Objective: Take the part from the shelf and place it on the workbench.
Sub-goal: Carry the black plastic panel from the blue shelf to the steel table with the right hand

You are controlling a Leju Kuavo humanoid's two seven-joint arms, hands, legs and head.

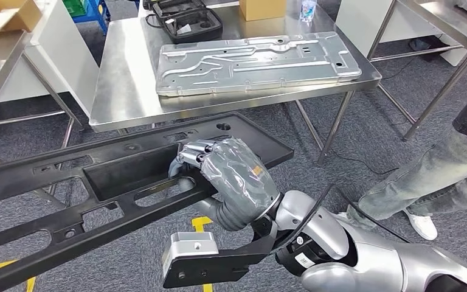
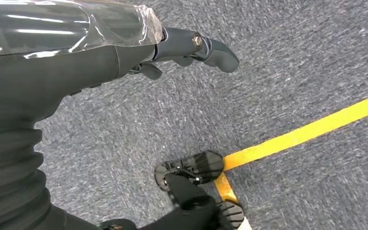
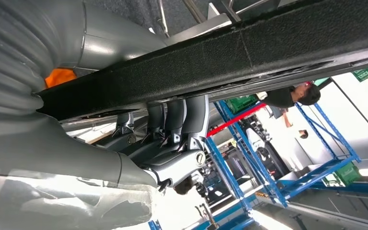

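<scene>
A long black plastic part (image 1: 55, 201) with several cutouts stretches from the lower left towards the centre of the head view, held above the carpet. My right hand (image 1: 231, 173) grips it near its right end, fingers curled into a recess. In the right wrist view the fingers (image 3: 172, 120) hook over the edge of the black part (image 3: 249, 52). The steel workbench (image 1: 127, 85) stands just beyond the part, carrying a large grey metal panel (image 1: 255, 61). My left hand (image 2: 76, 62) hangs over the grey carpet, fingers (image 2: 215, 50) stretched out and holding nothing.
A person's legs (image 1: 425, 176) stand at the right, close to my right arm. On the workbench's far side lie a black case (image 1: 185, 21), a cardboard box (image 1: 261, 9) and a bottle (image 1: 307, 10). More steel tables (image 1: 0, 67) flank it. Yellow tape (image 2: 306, 132) marks the floor.
</scene>
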